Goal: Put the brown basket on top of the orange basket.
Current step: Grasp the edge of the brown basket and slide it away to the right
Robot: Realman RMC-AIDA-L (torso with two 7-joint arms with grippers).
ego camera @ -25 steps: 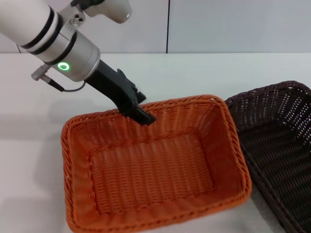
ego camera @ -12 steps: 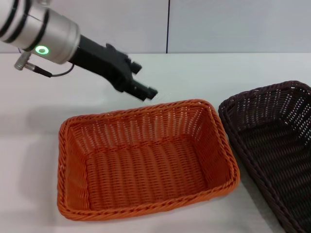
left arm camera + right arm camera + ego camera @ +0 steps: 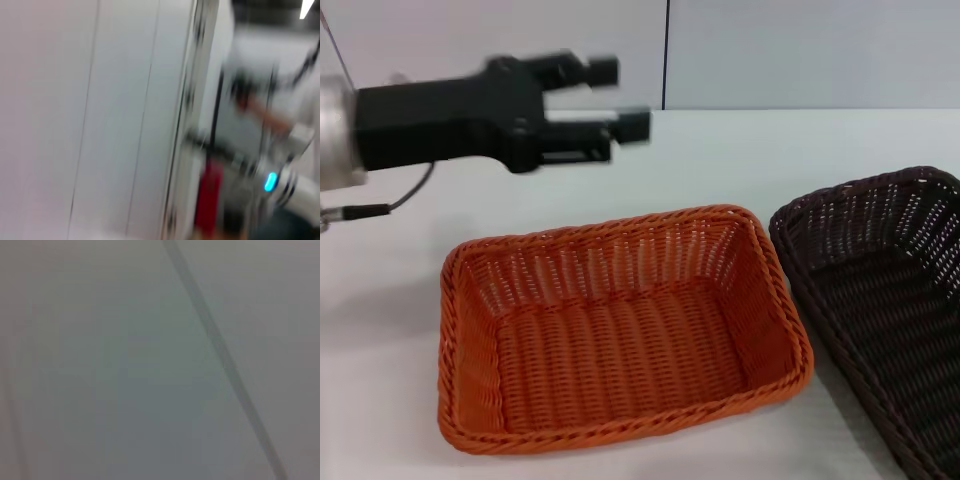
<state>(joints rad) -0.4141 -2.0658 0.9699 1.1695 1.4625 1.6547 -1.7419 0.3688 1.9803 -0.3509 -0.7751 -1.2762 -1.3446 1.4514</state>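
My left gripper (image 3: 620, 98) hung in the air with its jaws parted, a clear gap between the two black fingers (image 3: 603, 70), and nothing between them. It pointed toward three o'clock in the head view, held level above the white table (image 3: 740, 160), with my dark wrist and silver forearm running off toward nine o'clock. It touched neither basket.

Toward six o'clock from those fingertips sat the orange basket (image 3: 620, 325), flat on the table, open side up, with nothing inside it; its braided rim ran unbroken all the way round and its long side lay roughly across the view. My left gripper stood well apart from its far rim, up at about twelve o'clock from the basket's middle.

At three o'clock from the orange basket lay the brown basket (image 3: 880, 300), also upright on the table and empty, its near corner cut off by the edge of the view. The two rims came just beside each other at the orange basket's right-hand corner; I could not tell whether they touched. The brown one was not on top of the orange one.

My right arm did not show in the head view, and its wrist camera showed only a pale blank surface with a dark line.
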